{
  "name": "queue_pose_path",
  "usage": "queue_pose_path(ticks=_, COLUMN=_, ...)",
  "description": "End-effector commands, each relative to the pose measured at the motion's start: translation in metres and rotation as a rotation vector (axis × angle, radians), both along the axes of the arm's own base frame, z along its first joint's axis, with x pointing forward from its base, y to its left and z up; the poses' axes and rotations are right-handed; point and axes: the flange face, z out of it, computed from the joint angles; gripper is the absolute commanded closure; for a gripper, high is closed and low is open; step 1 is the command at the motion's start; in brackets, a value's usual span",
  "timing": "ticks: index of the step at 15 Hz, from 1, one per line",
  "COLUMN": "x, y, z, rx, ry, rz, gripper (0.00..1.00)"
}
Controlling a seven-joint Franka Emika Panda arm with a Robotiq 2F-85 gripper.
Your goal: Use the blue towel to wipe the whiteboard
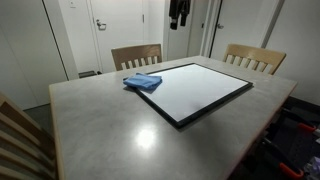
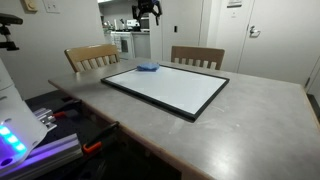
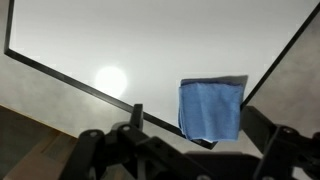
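Dark fingers [image 3: 134, 118] spread wide, empty, high above the grey surface [image 1: 110, 135]. Small rumpled blue cloth towel [image 3: 211, 108] lies well below, between them, on a corner of the large black-framed glossy whiteboard [image 3: 150, 45].

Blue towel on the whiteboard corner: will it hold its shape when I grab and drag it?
Probably floppy: the blue towel lies in soft, rumpled folds, so it will likely sag and unfold when lifted. It looks thin, so probably light. On the glossy whiteboard it should slide easily, though it may bunch under a push.
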Motion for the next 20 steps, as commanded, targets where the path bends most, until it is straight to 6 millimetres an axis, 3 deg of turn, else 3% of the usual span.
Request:
queue_pose_path(ticks=1, x=0.044, y=0.018, z=-0.033, rx=-0.037, ry=0.004, rz=0.074, gripper=0.00)
queue_pose_path(ticks=6, x=0.080, y=0.049, z=-0.068, rx=-0.031, ry=0.015, rz=0.107, gripper=0.00)
queue_pose_path(ticks=8, x=0.089, y=0.051, z=-0.074, rx=0.002, ry=0.032, rz=0.126, gripper=0.00)
queue_pose_path(ticks=9, x=0.074, y=0.050, z=-0.072, rx=-0.018, ry=0.021, rz=0.098, gripper=0.00)
queue_pose_path(ticks=13, x=0.083, y=0.056, z=-0.075, rx=-0.029, ry=0.023, rz=0.114, gripper=0.00)
queue_pose_path(ticks=17, x=0.080, y=0.099, z=-0.098, rx=-0.155, ry=0.023, rz=0.109, gripper=0.00)
queue_pose_path(ticks=20, x=0.075, y=0.132, z=-0.129, rx=-0.216, ry=0.022, rz=0.128, gripper=0.00)
